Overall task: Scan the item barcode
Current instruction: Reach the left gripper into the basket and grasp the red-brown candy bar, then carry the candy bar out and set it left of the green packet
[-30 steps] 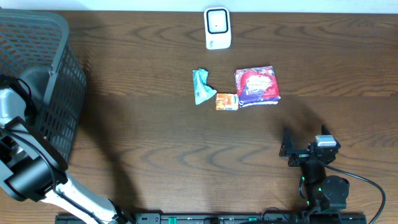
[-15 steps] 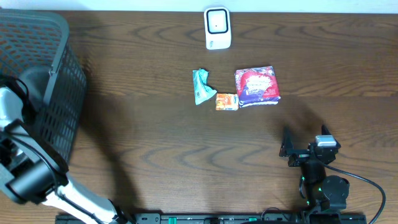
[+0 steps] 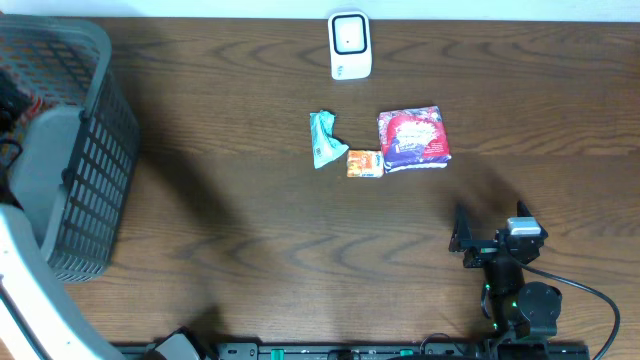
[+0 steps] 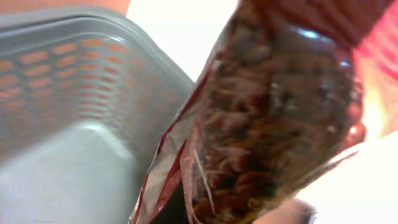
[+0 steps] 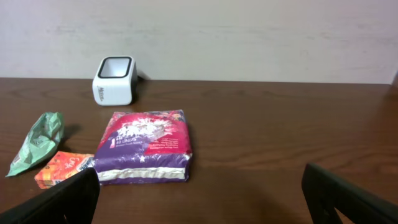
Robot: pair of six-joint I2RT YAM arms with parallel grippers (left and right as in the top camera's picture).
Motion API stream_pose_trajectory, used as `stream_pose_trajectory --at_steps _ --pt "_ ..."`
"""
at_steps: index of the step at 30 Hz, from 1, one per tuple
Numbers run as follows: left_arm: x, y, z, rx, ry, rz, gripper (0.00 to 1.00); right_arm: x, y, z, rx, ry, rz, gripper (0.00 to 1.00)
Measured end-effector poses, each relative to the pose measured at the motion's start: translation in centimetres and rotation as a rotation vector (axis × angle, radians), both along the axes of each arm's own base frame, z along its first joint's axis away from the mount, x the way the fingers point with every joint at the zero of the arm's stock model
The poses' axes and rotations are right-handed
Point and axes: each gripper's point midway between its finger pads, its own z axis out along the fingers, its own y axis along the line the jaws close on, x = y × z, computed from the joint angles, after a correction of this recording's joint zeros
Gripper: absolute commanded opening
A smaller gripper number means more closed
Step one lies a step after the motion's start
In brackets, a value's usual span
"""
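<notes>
The left tool (image 3: 10, 92) is clamping a red snack bag (image 4: 273, 112) over the basket (image 3: 95, 150), while the right tool (image 5: 199, 202) is sitting wide open far from it.

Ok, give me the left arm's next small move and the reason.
Probably lift the red packet straight up, clear of the basket. It fills the left wrist view, apparently gripped, with the basket's grey wall close behind, and the scanner stands far off across the table.
</notes>
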Motion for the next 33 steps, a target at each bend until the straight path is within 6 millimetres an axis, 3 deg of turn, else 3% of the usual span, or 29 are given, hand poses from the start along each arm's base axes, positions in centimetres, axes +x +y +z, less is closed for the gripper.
stream_pose_trajectory --at_steps 3,6,13,16,19,22,24,33 --pt "-0.5 -1.6 2.9 -0.18 -0.133 0.042 0.07 0.0 0.0 0.0 0.0 0.0 0.0 0.99" --pt "-0.2 -3.7 4.0 -0.278 -0.178 0.025 0.07 0.0 0.0 0.0 0.0 0.0 0.0 0.99" --pt "3.2 -15.5 3.7 -0.352 -0.13 -0.284 0.07 0.0 0.0 0.0 0.0 0.0 0.0 0.99" --pt "3.9 -20.7 2.8 -0.344 -0.08 -0.408 0.08 0.0 0.0 0.0 0.0 0.0 0.0 0.99" --pt "4.5 -25.0 0.2 -0.342 0.018 -0.478 0.07 0.0 0.0 0.0 0.0 0.0 0.0 0.99" --pt "5.2 -28.1 -4.2 -0.318 0.167 -0.493 0.07 0.0 0.0 0.0 0.0 0.0 0.0 0.99" --pt "5.5 -29.0 -6.3 -0.305 0.231 -0.491 0.07 0.0 0.0 0.0 0.0 0.0 0.0 0.99" --pt "8.4 -34.2 -19.9 -0.2 0.553 -0.531 0.08 0.0 0.0 0.0 0.0 0.0 0.0 0.99"
